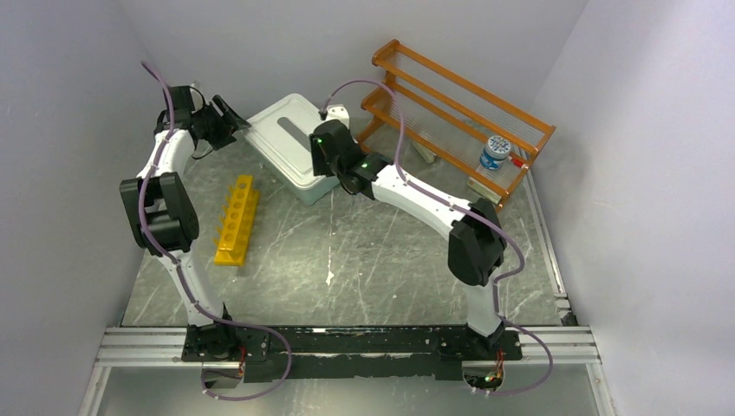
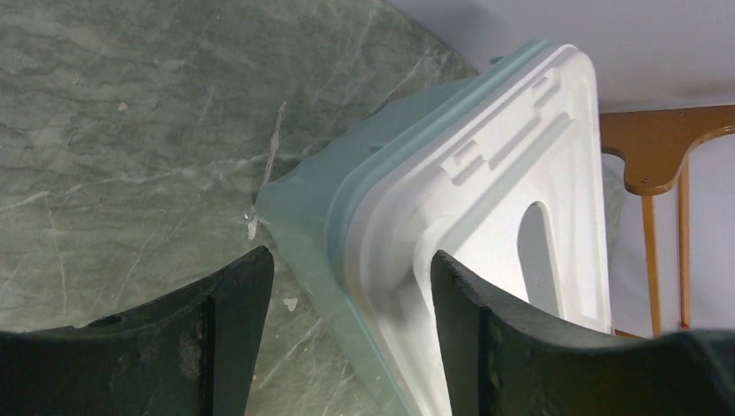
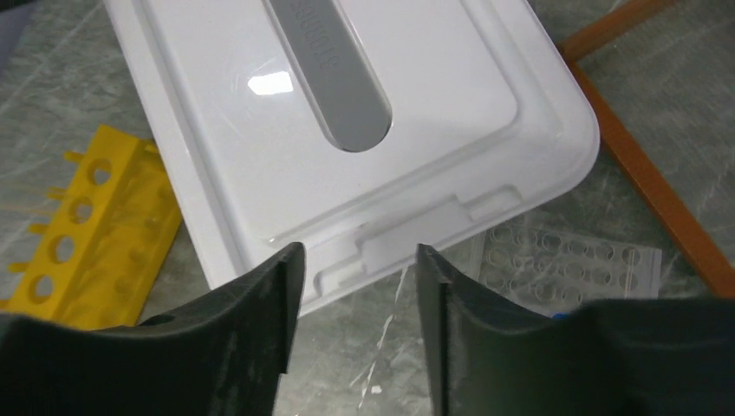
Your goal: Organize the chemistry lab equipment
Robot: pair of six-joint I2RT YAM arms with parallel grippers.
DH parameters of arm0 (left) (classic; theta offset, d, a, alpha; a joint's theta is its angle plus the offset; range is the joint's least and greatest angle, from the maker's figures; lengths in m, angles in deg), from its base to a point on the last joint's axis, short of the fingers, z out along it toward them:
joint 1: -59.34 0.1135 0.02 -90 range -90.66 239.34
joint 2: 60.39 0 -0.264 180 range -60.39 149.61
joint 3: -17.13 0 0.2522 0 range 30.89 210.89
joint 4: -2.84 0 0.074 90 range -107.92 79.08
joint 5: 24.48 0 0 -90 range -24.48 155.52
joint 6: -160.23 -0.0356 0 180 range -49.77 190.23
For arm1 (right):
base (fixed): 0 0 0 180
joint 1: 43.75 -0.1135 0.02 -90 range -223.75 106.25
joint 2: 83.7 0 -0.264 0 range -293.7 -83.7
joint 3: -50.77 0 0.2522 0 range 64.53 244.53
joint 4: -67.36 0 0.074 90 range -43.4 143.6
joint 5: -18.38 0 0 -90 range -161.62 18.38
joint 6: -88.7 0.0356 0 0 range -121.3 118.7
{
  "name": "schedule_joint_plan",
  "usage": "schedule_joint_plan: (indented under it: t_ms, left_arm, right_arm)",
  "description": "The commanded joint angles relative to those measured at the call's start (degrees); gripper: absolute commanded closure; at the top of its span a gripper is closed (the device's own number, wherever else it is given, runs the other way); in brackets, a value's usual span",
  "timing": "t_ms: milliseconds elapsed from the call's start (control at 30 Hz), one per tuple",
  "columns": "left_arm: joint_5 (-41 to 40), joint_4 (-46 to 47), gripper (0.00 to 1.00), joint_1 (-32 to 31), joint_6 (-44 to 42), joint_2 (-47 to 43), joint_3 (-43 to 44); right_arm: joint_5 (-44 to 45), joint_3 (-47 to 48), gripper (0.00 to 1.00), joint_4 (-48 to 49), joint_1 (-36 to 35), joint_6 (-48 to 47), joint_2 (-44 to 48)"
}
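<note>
1. Two hands are at a white lidded box [image 1: 286, 139] that sits at the far middle of the worktop [image 1: 364, 260].
2. Left hand [image 2: 351, 264]: its fingers are apart and straddle the box's far-left corner. One finger [image 2: 225, 321] is outside the wall with a gap showing, and the other is over the lid. Nothing is clamped.
3. Right hand [image 3: 360, 256]: its fingers are apart above the box's near-right edge. The lid's latch tab shows in the gap between them. It holds nothing.
4. Yellow holed rack [image 1: 237, 217]: it lies on the worktop left of centre, just near-left of the box, with its holes facing up. No tubes can be made out in it.
5. Small jar [image 1: 496, 152]: it stands upright on the lower tier of the orange wooden shelf [image 1: 451, 95] at the far right, towards the shelf's right end.
6. Clear dimpled tray [image 3: 572, 264]: it lies flat on the worktop between the box and the shelf, close by the box's corner.
</note>
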Motion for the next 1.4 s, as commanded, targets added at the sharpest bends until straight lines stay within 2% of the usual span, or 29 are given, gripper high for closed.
schedule_joint_plan:
  t_ms: [0, 200, 433, 633, 800, 867, 933, 1067, 1167, 1367]
  left_arm:
    - [0.8, 0.4, 0.32, 0.5, -1.4, 1.9, 0.7]
    - [-1.4, -2.1, 0.44, 0.5, -0.9, 4.5, 1.6]
    - [-4.2, -5.9, 0.49, 0.5, -0.3, 6.5, 3.2]
    - [-2.3, -5.5, 0.48, 0.5, -0.8, 7.3, 4.4]
    - [0.7, -5.8, 0.39, 0.5, -3.1, 7.4, 6.4]
    - [1.8, -4.1, 0.34, 0.2, -3.8, 6.3, 5.7]
    - [3.5, -3.1, 0.32, 0.1, -4.0, 5.6, 5.5]
    - [4.3, -3.4, 0.26, -0.3, -4.9, 5.4, 6.4]
    - [3.1, -4.7, 0.23, -0.6, -5.5, 5.2, 7.2]
    - [1.3, -7.8, 0.22, -0.6, -6.9, 2.0, 9.5]
  right_arm:
    - [-1.4, -3.4, 0.52, 1.3, 1.0, 1.4, 4.2]
    - [-1.3, -5.8, 0.59, 0.0, 1.4, 2.5, 3.8]
    - [-1.8, -6.8, 0.64, -1.1, 1.9, 2.8, 3.1]
    - [-2.9, -5.1, 0.65, -0.9, 2.4, 2.2, 0.8]
    - [-2.2, -5.5, 0.64, 1.6, 2.5, 2.1, 0.8]
    - [-3.1, -6.8, 0.61, 3.8, 2.5, 1.4, 2.2]
    - [-3.4, -7.3, 0.50, 5.0, 2.5, 1.0, 3.3]
    - [-2.9, -8.1, 0.40, 6.2, 2.6, 0.9, 5.5]
    - [-3.1, -8.5, 0.36, 7.2, 3.0, 1.2, 5.7]
    - [-1.3, -4.5, 0.36, 3.1, 3.2, 2.0, 0.9]
